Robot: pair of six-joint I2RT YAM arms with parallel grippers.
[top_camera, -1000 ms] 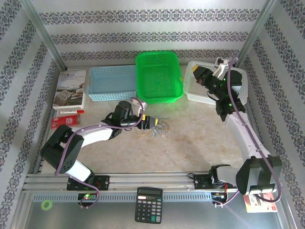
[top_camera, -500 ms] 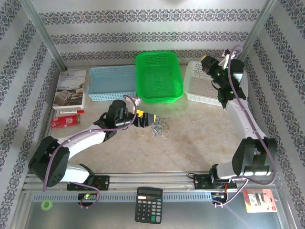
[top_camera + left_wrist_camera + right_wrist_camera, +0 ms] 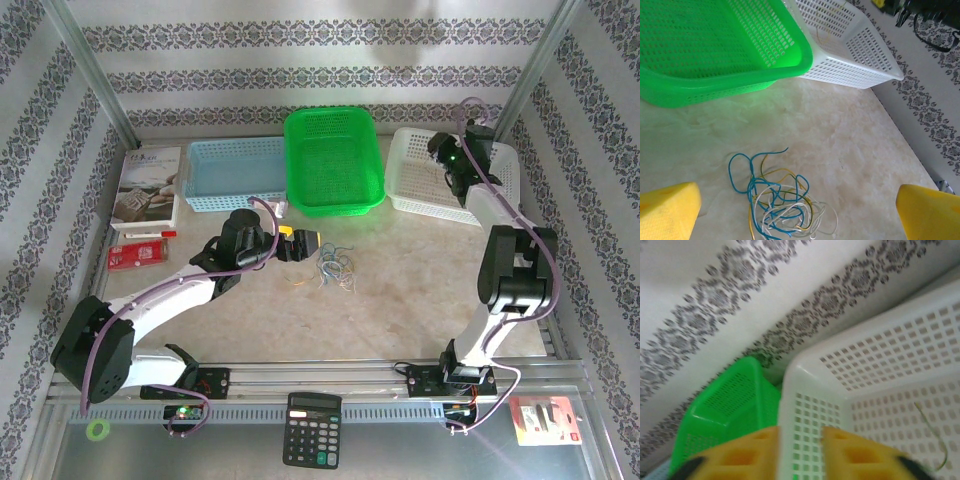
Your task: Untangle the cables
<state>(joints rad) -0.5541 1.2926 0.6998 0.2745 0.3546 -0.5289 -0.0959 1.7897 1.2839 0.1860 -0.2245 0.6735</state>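
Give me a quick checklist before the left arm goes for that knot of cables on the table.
1. Left hand open: ok, its yellow fingers stand wide apart.
2. Cables in front of it: ok, the knot lies on the table ahead, between the fingers.
3. Strands separated: not ok, blue, white and tan loops interlace.
4. Right hand empty: ok, nothing between its fingers, above the white basket.
5. Loose strand binned: ok, one tan strand lies in that basket.
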